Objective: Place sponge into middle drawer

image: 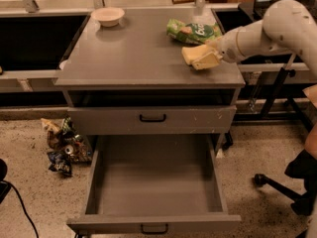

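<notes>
The pale yellow fingers of my gripper are over the grey cabinet top (pixel 138 53), near its right edge. My gripper (pixel 207 60) reaches in from the right on the white arm (pixel 262 33). The middle drawer (pixel 101 182) is pulled fully out below, wide and deep, with nothing in it. Its black bar handle (pixel 154 228) is at the front.
A crinkled green snack bag (pixel 193 31) lies just behind my gripper's fingers. A pale bowl (pixel 108 16) sits at the top's back left. The handled drawer above (pixel 152 118) is shut. Crumpled wrappers (pixel 62 145) lie on the floor at left. A chair base (pixel 290 182) stands at right.
</notes>
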Controlling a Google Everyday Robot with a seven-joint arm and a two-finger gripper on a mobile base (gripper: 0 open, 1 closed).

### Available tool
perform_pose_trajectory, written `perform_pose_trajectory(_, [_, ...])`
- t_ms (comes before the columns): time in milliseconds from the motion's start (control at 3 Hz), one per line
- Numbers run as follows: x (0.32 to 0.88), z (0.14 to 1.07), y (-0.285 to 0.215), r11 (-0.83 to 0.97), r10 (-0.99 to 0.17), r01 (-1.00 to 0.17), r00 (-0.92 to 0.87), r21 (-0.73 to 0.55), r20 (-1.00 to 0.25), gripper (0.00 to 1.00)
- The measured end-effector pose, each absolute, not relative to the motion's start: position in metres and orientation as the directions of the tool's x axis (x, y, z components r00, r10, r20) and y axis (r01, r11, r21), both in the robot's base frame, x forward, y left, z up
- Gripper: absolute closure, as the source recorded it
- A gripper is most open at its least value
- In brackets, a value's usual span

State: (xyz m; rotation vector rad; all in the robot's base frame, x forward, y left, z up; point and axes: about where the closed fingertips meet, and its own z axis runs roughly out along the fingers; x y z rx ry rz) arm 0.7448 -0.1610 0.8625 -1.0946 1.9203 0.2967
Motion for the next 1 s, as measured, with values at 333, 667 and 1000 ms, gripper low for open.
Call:
perform_pose_trajectory(333, [0.693, 0.887, -0.142, 0.53, -0.561, -0.823, -0.163, -0.202, -0.812, 0.97])
perform_pose_trajectory(667, [0.634, 0.89, -0.128, 0.476, -0.546, -0.868, -0.165, -0.141, -0.822, 1.0])
perform_pose_trajectory(1000, [0.63, 0.887, -0.129, 0.474, -0.544, -0.871, -0.173, -0.131, -0.821, 1.0])
